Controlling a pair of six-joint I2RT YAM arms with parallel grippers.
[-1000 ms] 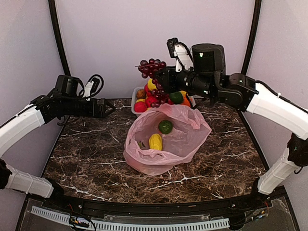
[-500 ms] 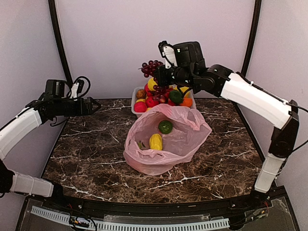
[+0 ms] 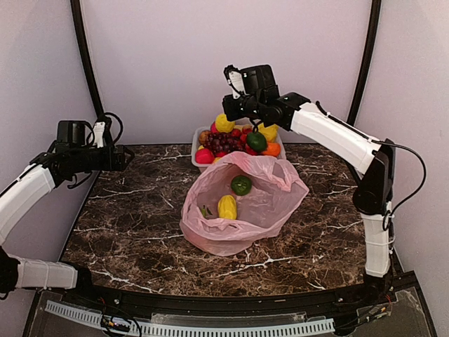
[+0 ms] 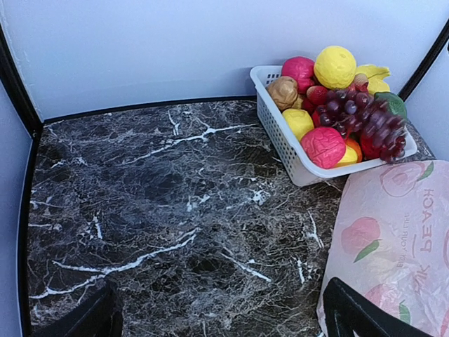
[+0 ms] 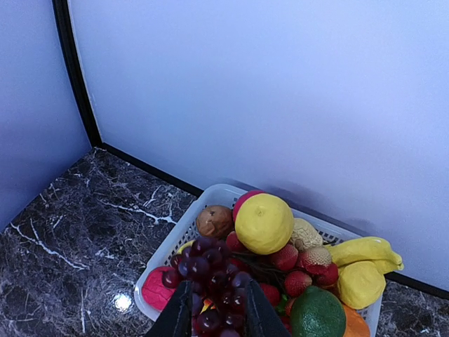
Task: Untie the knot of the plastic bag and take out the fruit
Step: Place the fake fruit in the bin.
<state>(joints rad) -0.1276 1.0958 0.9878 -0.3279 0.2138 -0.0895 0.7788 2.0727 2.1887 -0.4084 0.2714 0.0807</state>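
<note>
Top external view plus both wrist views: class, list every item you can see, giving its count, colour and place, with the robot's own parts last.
table: one, dark marble, white veins, under everything.
plastic bag: one, translucent pink, open, mid-table.
green round fruit: one, green, inside the bag.
yellow oblong fruit: one, yellow, inside the bag.
basket: one, white, behind the bag at the back.
basket fruit: heaped pile, count unclear, red, yellow, orange, green.
grape bunch: one, dark purple, on that pile.
left gripper: one, black, jaws wide, raised at the table's left.
right gripper: one, black, jaws partly apart, over the basket.
</note>
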